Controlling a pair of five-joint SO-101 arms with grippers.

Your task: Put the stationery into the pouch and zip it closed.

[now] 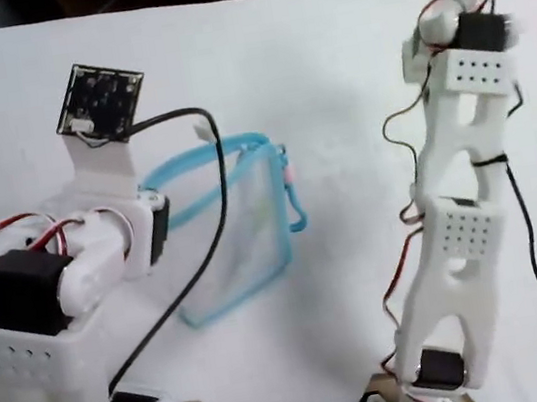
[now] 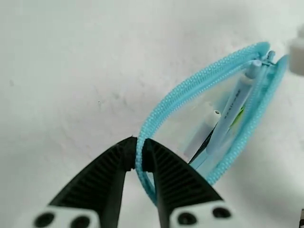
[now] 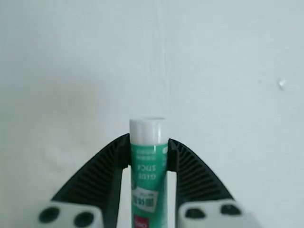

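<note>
My left gripper (image 2: pixel 138 159) pinches the limp, soft pouch (image 2: pixel 199 77) by its zipper rim on the table (image 2: pixel 71 71); my right gripper (image 3: pixel 148 142) clamps the light, rigid, probably slick glue stick (image 3: pixel 148 178) near its cap end, well clear of the pouch.

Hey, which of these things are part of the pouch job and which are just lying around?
Job: pouch, pens inside it, glue stick in the right gripper, left gripper on the pouch's rim.
Not part: white table, arm cables.
</note>
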